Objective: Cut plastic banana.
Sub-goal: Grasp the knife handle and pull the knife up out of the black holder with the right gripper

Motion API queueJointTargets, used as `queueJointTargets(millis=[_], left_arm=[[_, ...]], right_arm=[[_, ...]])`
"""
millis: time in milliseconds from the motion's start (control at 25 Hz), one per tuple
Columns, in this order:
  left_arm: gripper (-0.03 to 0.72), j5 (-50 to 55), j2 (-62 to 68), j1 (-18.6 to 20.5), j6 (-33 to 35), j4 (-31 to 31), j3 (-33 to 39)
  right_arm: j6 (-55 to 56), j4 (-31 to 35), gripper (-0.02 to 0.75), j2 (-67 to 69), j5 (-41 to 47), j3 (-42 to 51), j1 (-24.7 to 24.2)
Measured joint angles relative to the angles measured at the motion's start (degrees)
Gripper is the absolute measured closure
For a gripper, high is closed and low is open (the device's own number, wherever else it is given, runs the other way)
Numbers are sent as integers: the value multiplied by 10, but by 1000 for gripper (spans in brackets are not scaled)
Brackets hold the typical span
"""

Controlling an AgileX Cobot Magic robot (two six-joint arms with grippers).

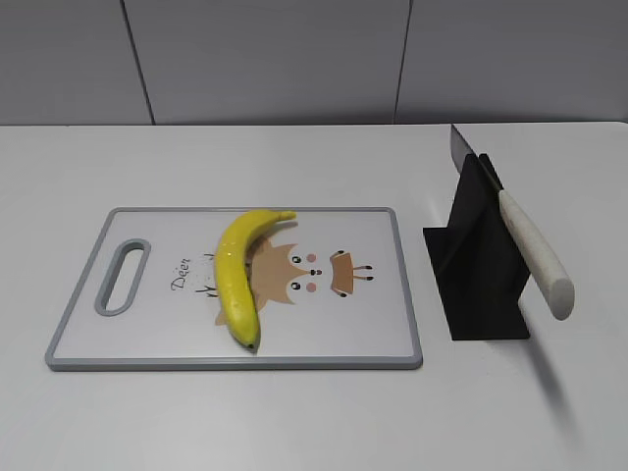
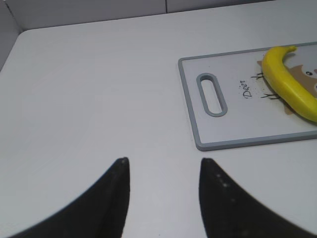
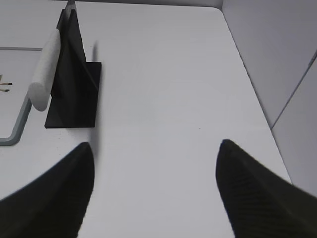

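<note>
Exterior view: I see the plastic banana (image 1: 238, 277) lying on the cutting board (image 1: 147, 334), which sits flat on the white desk (image 1: 294, 422).
Banana position: it lies across the printed cartoon in the middle of the board, stem toward the far edge, dark tip near the close edge, curve bulging toward the handle slot.
Knife: the knife (image 1: 530, 250) rests slanted in a black stand (image 1: 476, 285) just right of the board, white handle pointing toward me, blade up at the back.
Left pincer: in my left wrist view the left pincer (image 2: 163, 166) hangs over bare desk, jaws spread apart, nothing between them, well short of the board's handle end.
Right pincer: in my right wrist view the right pincer (image 3: 153, 148) is spread wide and empty over bare desk, with the stand and knife handle ahead to its left.
</note>
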Motion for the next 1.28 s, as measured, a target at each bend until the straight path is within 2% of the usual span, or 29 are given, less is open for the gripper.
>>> queueJointTargets(millis=[1280], left_arm=[[239,0,0,0,0,0,0]], right_arm=[[0,10,143,0,0,0,0]])
